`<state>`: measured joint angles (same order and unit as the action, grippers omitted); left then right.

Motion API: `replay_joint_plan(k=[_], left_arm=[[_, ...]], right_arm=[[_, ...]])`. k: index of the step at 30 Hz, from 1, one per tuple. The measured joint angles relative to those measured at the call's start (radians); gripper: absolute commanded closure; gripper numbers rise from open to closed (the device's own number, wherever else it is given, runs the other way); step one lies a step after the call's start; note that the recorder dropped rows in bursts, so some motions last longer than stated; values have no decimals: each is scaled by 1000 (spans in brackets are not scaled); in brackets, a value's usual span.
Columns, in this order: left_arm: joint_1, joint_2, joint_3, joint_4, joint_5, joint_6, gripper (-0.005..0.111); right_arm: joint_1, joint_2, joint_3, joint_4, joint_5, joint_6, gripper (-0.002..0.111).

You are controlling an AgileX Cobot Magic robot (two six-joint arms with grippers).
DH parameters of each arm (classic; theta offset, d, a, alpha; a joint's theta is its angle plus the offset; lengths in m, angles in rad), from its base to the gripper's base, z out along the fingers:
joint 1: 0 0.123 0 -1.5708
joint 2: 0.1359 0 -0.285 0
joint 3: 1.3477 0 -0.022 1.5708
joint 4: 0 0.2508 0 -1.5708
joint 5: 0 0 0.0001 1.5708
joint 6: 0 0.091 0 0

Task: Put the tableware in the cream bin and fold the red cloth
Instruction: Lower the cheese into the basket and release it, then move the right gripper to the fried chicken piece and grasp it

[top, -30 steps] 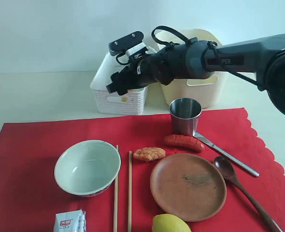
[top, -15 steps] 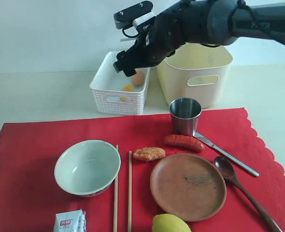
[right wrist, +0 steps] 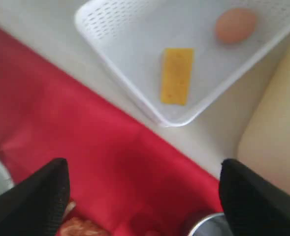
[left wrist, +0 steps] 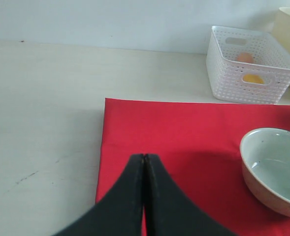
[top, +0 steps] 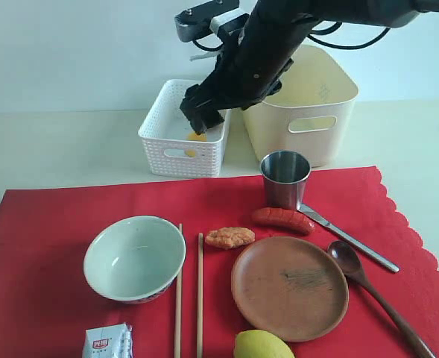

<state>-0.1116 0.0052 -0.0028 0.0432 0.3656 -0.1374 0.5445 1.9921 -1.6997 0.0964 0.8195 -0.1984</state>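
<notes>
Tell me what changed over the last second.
The right arm lifted and swung upward, so the right gripper, open and empty, now points down by the white basket. No grasp or release shows. The bowl, plate, cup and red cloth stayed put; the left gripper remained shut.

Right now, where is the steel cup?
In the exterior view the steel cup stands on the red cloth, right of centre, between the cream bin and the sausage.

The exterior camera is looking down across the red cloth (top: 48, 224) from its near edge. The left wrist camera is sitting low, the right wrist one staring steeply downward; all are sharing the white basket (left wrist: 233, 81).
</notes>
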Motion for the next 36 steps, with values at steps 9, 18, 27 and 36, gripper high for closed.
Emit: replay_joint_plan(k=[9,18,27,36], left_arm=[[0,0,0,0,0,0,107],[0,0,0,0,0,0,107],[0,0,0,0,0,0,107],[0,0,0,0,0,0,107]], right_arm=[[2,-105,165,140,22,-125,33],[2,-225,325,140,62,-185,33],[2,-342,490,140,137,-307,33],[2,-326,567,159,47,-384,33]])
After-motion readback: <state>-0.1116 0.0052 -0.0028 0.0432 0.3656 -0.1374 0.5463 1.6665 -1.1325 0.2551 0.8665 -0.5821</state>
